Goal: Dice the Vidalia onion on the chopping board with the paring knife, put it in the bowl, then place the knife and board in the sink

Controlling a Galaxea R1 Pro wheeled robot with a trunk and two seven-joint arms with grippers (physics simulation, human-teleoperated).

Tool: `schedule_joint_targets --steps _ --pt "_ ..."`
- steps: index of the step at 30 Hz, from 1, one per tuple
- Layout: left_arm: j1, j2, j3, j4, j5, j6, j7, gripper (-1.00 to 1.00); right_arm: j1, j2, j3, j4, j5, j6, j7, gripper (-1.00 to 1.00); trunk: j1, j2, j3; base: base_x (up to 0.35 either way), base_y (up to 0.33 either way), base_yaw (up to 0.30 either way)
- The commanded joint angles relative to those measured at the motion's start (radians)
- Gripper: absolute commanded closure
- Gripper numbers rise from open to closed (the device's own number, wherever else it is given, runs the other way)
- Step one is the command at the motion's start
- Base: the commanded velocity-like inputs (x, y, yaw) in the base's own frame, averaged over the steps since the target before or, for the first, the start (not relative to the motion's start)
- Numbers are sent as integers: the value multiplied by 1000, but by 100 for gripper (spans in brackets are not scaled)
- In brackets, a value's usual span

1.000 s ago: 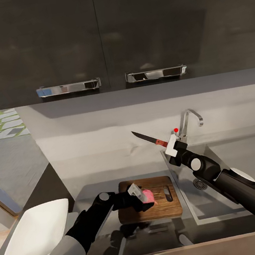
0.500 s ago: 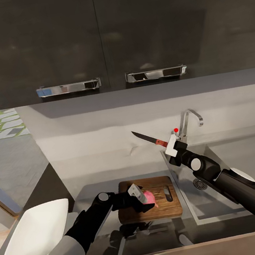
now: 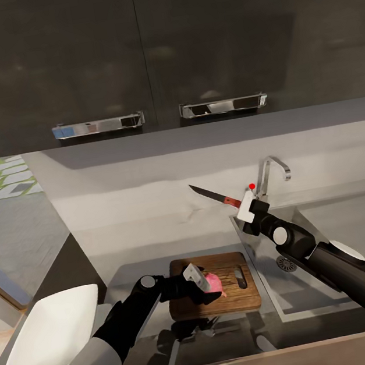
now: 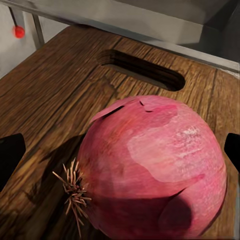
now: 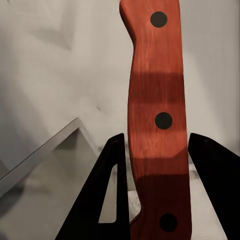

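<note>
At far left the bowl (image 3: 50, 332) waits on the countertop (image 3: 129, 256), and our left gripper (image 3: 199, 280) has gone from clamping the onion (image 3: 212, 283) to standing spread, so it rests free on the chopping board (image 3: 236, 298), ready for dicing. Our right gripper (image 3: 244, 208), shut on the paring knife (image 3: 214, 195) above the sink (image 3: 318, 296), barely shifted. The left fingers hide part of the onion.
</note>
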Motion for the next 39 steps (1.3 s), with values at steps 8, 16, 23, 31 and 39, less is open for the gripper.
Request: schedule_joint_targets --steps 8,16,23,31,39 --pt "-1 19 -1 0 0 6 -27 -100 -2 -1 2 -2 13 5 4 100 1 -2 -2 0 0 0" --pt "-1 35 1 17 0 6 -29 -100 -2 -1 1 -2 13 5 4 100 1 -2 -2 0 0 0" --pt "-1 54 4 25 0 4 -28 -100 -2 -1 1 -2 13 5 4 100 1 -2 -2 0 0 0" --pt "-1 60 11 23 0 3 -28 -100 -2 -1 1 -2 13 5 4 100 1 -2 -2 0 0 0" --pt "-2 52 19 20 0 3 -26 -100 -2 -1 1 -2 13 5 4 100 1 -2 -2 0 0 0"
